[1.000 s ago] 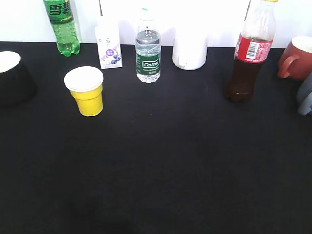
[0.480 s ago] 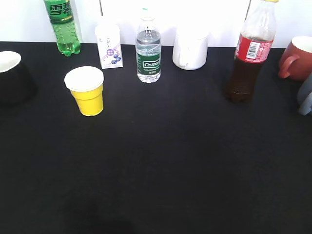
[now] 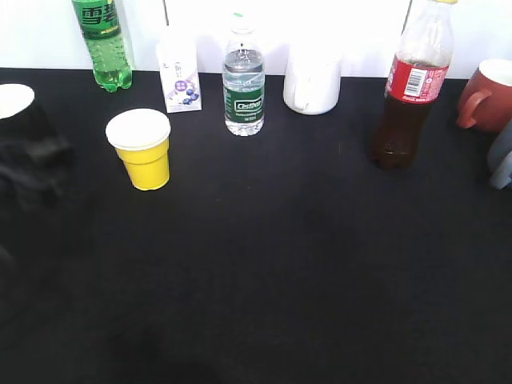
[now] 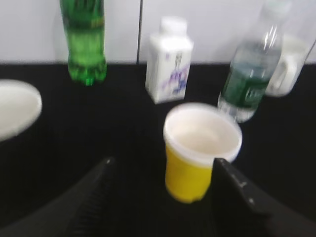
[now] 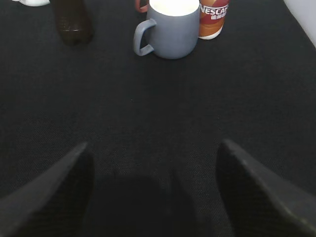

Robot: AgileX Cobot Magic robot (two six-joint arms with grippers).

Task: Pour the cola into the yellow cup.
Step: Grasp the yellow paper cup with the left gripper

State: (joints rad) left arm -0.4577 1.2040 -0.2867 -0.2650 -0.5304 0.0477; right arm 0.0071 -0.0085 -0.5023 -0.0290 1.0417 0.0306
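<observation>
The yellow cup [image 3: 144, 156] stands upright at the left of the black table, its white inside empty. In the left wrist view the yellow cup [image 4: 197, 153] sits just ahead of my open left gripper [image 4: 163, 170], nearer the right finger and untouched. The left arm shows in the exterior view only as a dark blur [image 3: 36, 164] left of the cup. The cola bottle [image 3: 408, 88], with red label and yellow cap, stands upright at the back right. Its dark base [image 5: 71, 19] shows at the top left of the right wrist view, far ahead of my open, empty right gripper [image 5: 153, 153].
Along the back stand a green soda bottle [image 3: 102, 44], a small carton [image 3: 179, 76], a water bottle [image 3: 242, 84] and a white mug [image 3: 312, 80]. A red mug [image 3: 488, 96], a grey mug [image 5: 173, 29] and a Nescafe can [image 5: 213, 19] stand at the right. A white-lined bowl [image 4: 15, 108] is at the left.
The left arm has come into the exterior view at the left edge, as a dark blur over the black bowl. The bottles and the cup have not moved.
</observation>
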